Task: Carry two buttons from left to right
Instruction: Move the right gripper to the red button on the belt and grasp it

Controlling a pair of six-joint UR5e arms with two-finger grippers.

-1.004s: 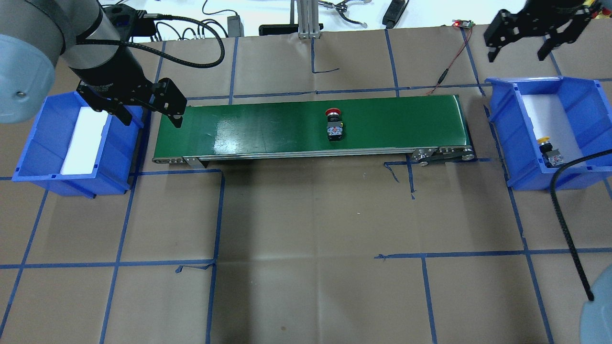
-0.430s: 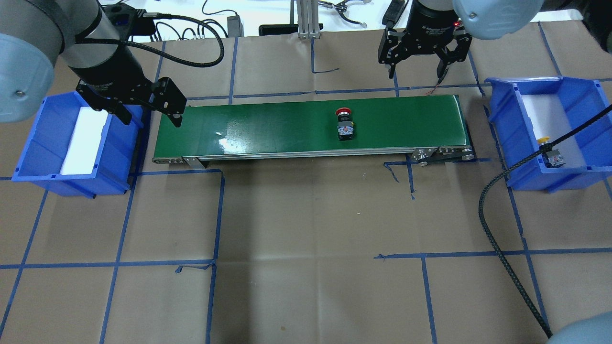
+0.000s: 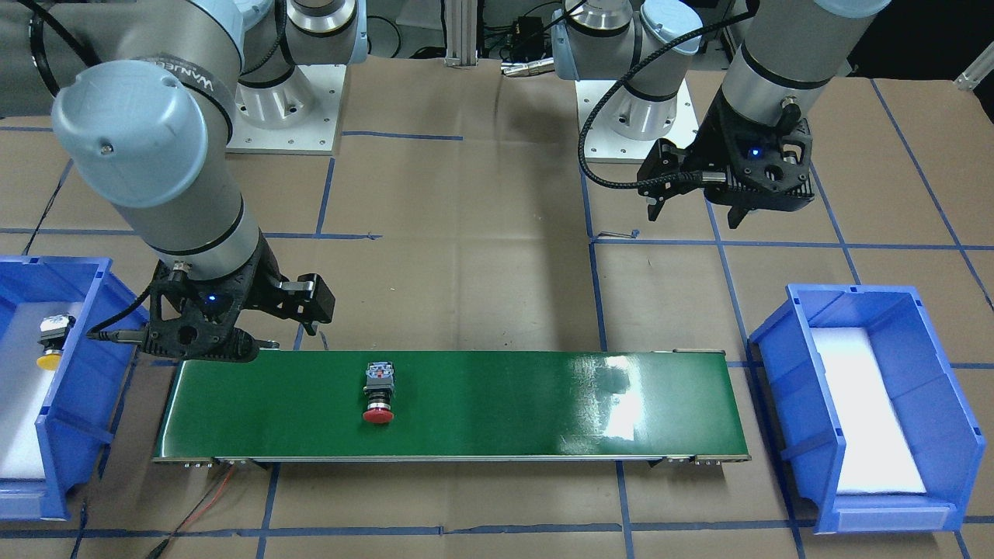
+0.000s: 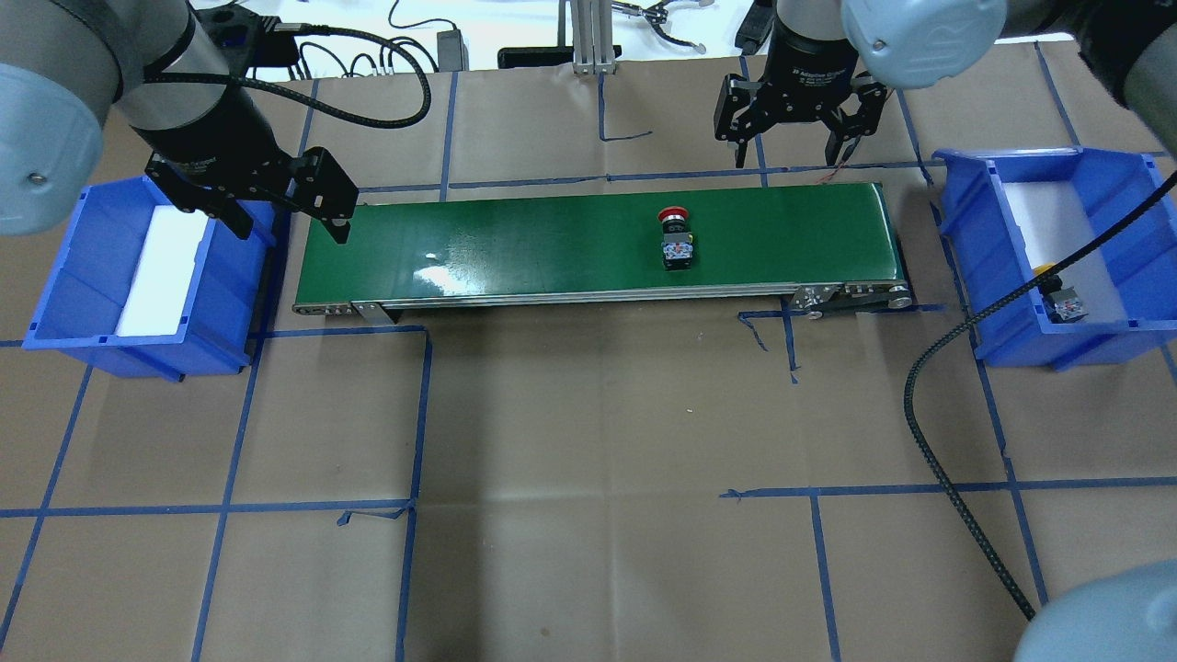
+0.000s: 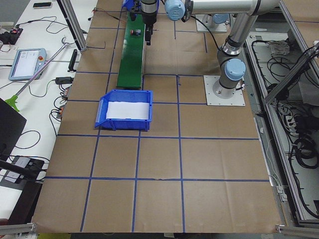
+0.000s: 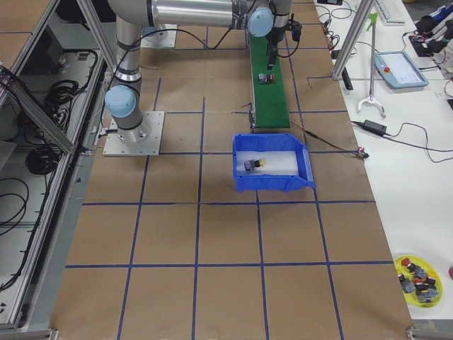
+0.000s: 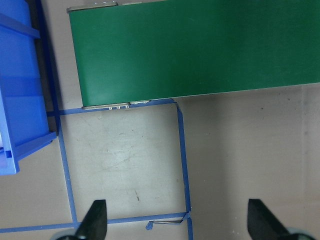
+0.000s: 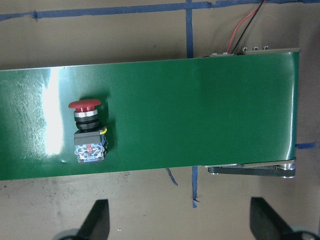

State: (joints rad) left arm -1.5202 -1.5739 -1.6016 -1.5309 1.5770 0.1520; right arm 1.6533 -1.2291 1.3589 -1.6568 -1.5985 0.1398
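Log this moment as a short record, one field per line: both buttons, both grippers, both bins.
red button: lying on its side on the green belt, right of middle, ungripped
yellow button: inside the right bin
left bin: white liner, no button visible
left gripper: open, empty, above the belt's left end
right gripper: open, empty, above the belt's right part
progress: one of two buttons delivered

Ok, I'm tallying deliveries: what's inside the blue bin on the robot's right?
The right bin holds one yellow button, lying on its white liner. In the overhead view a black cable covers part of it. No red button shows inside.
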